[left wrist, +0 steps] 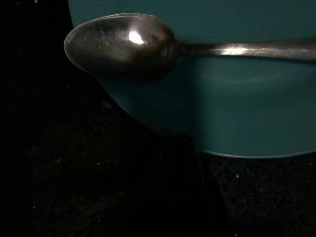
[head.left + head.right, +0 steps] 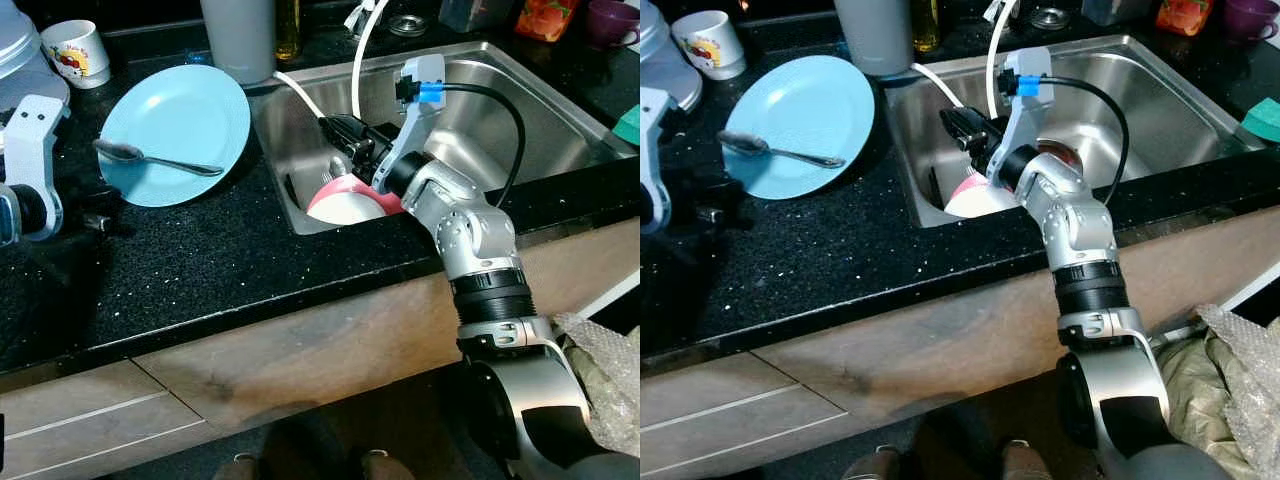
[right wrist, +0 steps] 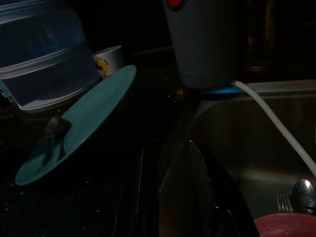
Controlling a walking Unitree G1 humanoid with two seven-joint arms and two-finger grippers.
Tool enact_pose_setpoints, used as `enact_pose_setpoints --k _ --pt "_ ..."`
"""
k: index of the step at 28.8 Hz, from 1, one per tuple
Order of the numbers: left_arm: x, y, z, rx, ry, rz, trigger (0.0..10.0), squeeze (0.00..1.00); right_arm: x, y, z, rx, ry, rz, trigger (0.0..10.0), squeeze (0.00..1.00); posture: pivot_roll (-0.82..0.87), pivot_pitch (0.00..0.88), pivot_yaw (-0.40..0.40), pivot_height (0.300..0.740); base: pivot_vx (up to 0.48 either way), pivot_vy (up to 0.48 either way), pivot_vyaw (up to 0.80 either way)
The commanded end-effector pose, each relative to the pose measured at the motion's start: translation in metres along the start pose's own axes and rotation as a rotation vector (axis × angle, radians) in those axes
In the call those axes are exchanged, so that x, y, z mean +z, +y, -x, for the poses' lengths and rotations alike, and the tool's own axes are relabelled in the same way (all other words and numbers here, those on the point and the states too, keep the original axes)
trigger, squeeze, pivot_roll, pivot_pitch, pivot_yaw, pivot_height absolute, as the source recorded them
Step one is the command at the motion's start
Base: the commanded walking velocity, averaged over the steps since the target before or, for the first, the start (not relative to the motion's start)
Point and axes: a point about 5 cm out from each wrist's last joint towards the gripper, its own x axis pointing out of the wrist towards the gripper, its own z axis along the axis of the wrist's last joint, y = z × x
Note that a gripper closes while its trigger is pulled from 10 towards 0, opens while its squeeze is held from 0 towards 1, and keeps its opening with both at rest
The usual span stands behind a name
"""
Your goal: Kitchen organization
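The right gripper hovers over the stainless steel sink, above the pink-rimmed white bowl, seemingly waiting, though whether its fingers are parted or gripping cannot be told, while the left gripper holds up by its rim the round pale-blue plate bearing a metal spoon.

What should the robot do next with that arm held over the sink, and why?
Probably keep the right gripper still above the pink and white bowl lying in the stainless steel sink. The gripper hovers just above the sink's left side, with the bowl directly below the wrist and not held, while the left gripper is busy with the plate.
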Motion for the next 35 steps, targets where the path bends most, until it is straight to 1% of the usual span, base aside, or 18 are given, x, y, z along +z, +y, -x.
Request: enact_pose_setpoints --k 1,9,12,13,14,15,16,17,19,21,23,24,26,27,28,30,32,35 --pt "-0.007 0.006 0.003 0.017 0.052 -0.012 0.0 0.0 0.001 0.001 -0.001 0.01 -0.007 0.0 10.0 0.0 0.05 0.155 0.022 0.74 0.0 0.0 0.0" --pt "0.006 0.011 0.014 -0.022 0.044 -0.117 0.0 0.0 0.001 0.001 -0.001 0.012 -0.007 0.002 10.0 0.0 0.05 0.149 0.022 0.74 0.0 0.0 0.0" --pt "0.012 0.012 0.016 -0.019 0.021 -0.124 0.0 0.0 0.001 0.001 -0.001 0.013 -0.007 0.002 10.0 0.0 0.05 0.149 0.021 0.74 0.0 0.0 0.0" --pt "0.016 0.012 0.017 -0.019 0.006 -0.133 9.2 0.0 0.002 0.001 -0.001 0.013 -0.008 0.001 10.0 0.0 0.05 0.149 0.02 0.74 0.0 0.0 0.0" --pt "0.016 0.012 0.017 -0.019 0.006 -0.133 9.2 0.0 0.002 0.001 -0.001 0.013 -0.008 0.001 10.0 0.0 0.05 0.149 0.02 0.74 0.0 0.0 0.0" --pt "0.021 0.013 0.018 -0.013 -0.017 -0.142 10.0 0.81 0.002 0.002 -0.002 0.013 -0.009 0.002 10.0 0.0 0.05 0.151 0.022 0.74 0.0 0.0 0.0" --pt "0.021 0.013 0.018 -0.013 -0.017 -0.142 10.0 0.81 0.002 0.002 -0.002 0.013 -0.009 0.002 10.0 0.0 0.05 0.151 0.022 0.74 0.0 0.0 0.0" --pt "0.026 0.012 0.019 -0.018 -0.044 -0.152 10.0 1.0 0.002 0.002 -0.002 0.012 -0.01 0.001 10.0 0.0 0.05 0.151 0.021 0.74 0.0 0.0 0.0" --pt "0.036 0.011 0.021 -0.03 -0.094 -0.139 10.0 1.0 0.003 0.001 -0.002 0.012 -0.011 0.0 10.0 0.0 0.05 0.154 0.02 0.74 0.0 0.0 0.0" --pt "0.036 0.011 0.021 -0.03 -0.094 -0.139 10.0 1.0 0.003 0.001 -0.002 0.012 -0.011 0.0 10.0 0.0 0.05 0.154 0.02 0.74 0.0 0.0 0.0" --pt "0.049 0.012 0.024 -0.01 -0.165 -0.138 10.0 1.0 0.003 0.001 -0.002 0.011 -0.012 -0.001 10.0 0.0 0.05 0.156 0.018 0.74 0.0 0.0 0.0" --pt "0.056 0.013 0.025 0.014 -0.215 -0.135 10.0 0.64 0.004 0.001 -0.002 0.011 -0.012 -0.002 10.0 0.0 0.05 0.157 0.018 0.74 0.0 0.0 0.0" --pt "0.061 0.014 0.026 0.03 -0.246 -0.131 10.0 0.64 0.004 0.001 -0.002 0.011 -0.012 -0.002 10.0 0.0 0.05 0.157 0.017 0.74 0.0 0.0 0.0" --pt "0.065 0.012 0.025 0.042 -0.263 -0.11 10.0 0.0 0.004 0.001 -0.002 0.011 -0.012 -0.003 10.0 0.0 0.05 0.158 0.017 0.74 0.0 0.0 0.0" --pt "0.068 0.003 0.018 0.037 -0.265 -0.051 10.0 0.0 0.004 0.001 -0.002 0.011 -0.012 -0.002 10.0 0.0 0.05 0.159 0.016 0.74 0.0 0.0 0.0" --pt "0.068 0.0 0.015 0.033 -0.263 -0.032 10.0 0.0 0.004 0.0 -0.002 0.011 -0.012 -0.002 10.0 0.0 0.05 0.159 0.015 0.74 0.0 0.0 0.0" --pt "0.067 -0.01 0.006 0.031 -0.251 0.03 10.0 0.0 0.004 0.001 -0.002 0.012 -0.012 -0.003 10.0 0.0 0.05 0.161 0.014 0.74 0.0 0.0 0.0" --pt "0.061 -0.035 -0.013 0.048 -0.218 0.074 10.0 0.0 0.003 0.001 -0.003 0.012 -0.012 -0.002 10.0 0.0 0.05 0.162 0.017 0.74 0.0 0.0 0.0"
